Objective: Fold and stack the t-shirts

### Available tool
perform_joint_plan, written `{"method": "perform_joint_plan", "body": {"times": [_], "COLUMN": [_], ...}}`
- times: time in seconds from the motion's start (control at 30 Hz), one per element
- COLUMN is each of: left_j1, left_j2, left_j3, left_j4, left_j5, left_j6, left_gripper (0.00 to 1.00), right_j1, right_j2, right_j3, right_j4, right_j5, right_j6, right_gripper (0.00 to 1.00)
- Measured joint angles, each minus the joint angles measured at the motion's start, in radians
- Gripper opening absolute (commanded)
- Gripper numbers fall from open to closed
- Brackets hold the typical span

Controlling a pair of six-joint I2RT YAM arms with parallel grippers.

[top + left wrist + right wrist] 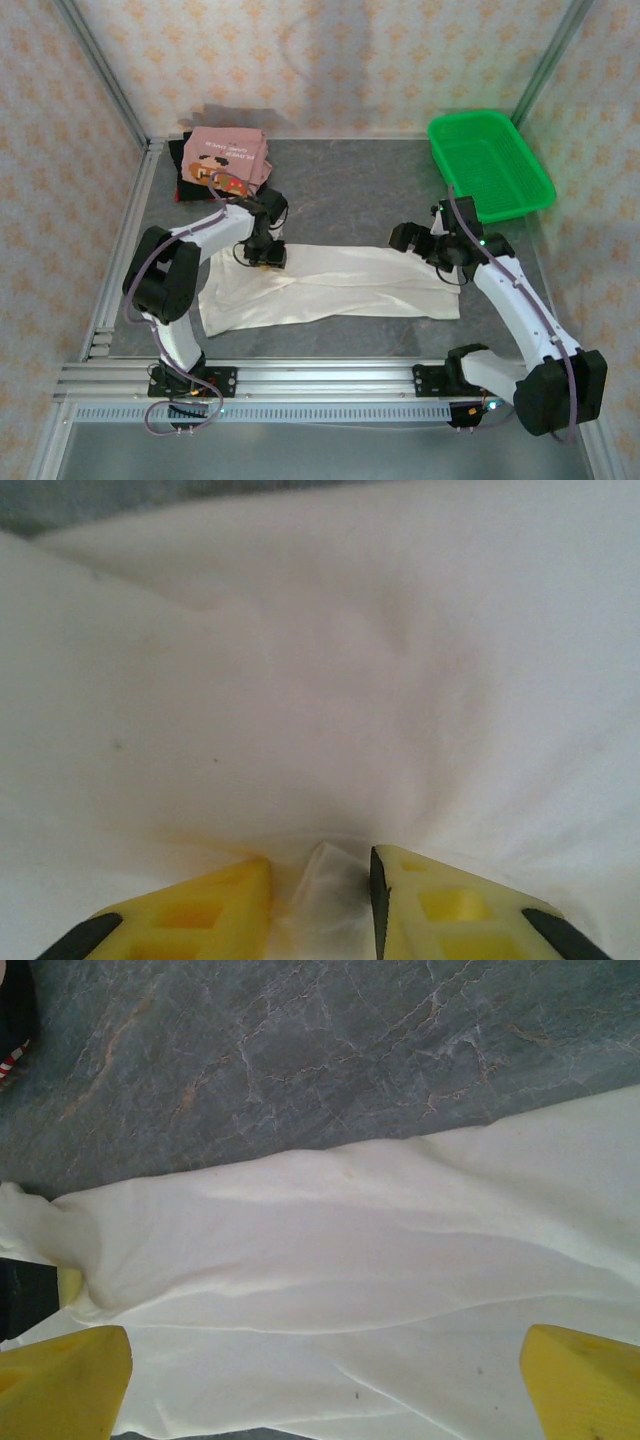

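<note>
Two grippers are on my screens, both at the off-white shirt (340,285), which lies along the middle of the table (340,200) as a long strip running left to right, its left end wider and closer to the arm bases.

From the top camera I see the left gripper (265,258) down on the far edge of the strip near its left end. Through the left wrist camera the left gripper (320,865) has its yellow fingers (210,900) drawn narrow, with a small ridge of the off-white shirt (320,680) between them, not yet pinched; the cloth puckers towards that spot.

The right gripper (432,258) sits at the right end of the strip. In the right wrist camera I read the right gripper (322,1345) as spread wide, one yellow finger at each lower corner, the off-white shirt (350,1260) lying loose between them and the grey table (300,1050) beyond. Those fingers do not touch the cloth.

At the far left corner the pink shirt (228,158) lies folded, face print up, on top of the black shirts (190,178). The green basket (490,165) stands at the far right, well apart from the shirts.
</note>
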Motion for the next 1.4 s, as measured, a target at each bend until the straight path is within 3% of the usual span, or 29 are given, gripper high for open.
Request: {"method": "perform_joint_plan", "body": {"times": [0.07,0.3,0.5,0.9,1.1,1.17,1.27,1.4], "left_j1": [-0.002,-0.024,-0.056,-0.143,-0.269,-0.322,-0.363,-0.343], "left_j2": [-0.006,-0.092,-0.187,-0.328,-0.393,-0.4,-0.439,-0.476], "left_j3": [-0.018,-0.05,-0.072,-0.248,-0.344,-0.355,-0.354,-0.32], "left_j4": [0.002,0.002,0.003,0.001,0.029,0.04,0.063,0.034], "left_j5": [0.003,0.006,0.025,0.071,0.132,0.166,0.21,0.191], "left_j6": [-0.005,-0.011,-0.013,-0.066,-0.156,-0.181,-0.211,-0.21], "left_gripper": [0.21,0.18,0.06,0.07,0.29,0.49,0.68,0.72], "right_j1": [0.0,0.0,0.0,0.0,0.0,0.0,0.0,0.0], "right_j2": [0.008,0.045,0.066,0.085,0.124,0.143,0.16,0.171], "right_j3": [0.002,0.019,0.021,0.032,0.033,0.033,0.034,0.034], "right_j4": [0.0,0.019,0.035,0.042,0.049,0.052,0.053,0.058], "right_j5": [0.003,0.005,0.008,0.028,0.035,0.038,0.038,0.038], "right_j6": [-0.006,-0.015,-0.015,-0.018,-0.018,-0.017,-0.014,-0.014], "right_gripper": [0.99,0.99,0.99,0.99,0.99,0.99,0.99,0.99]}}
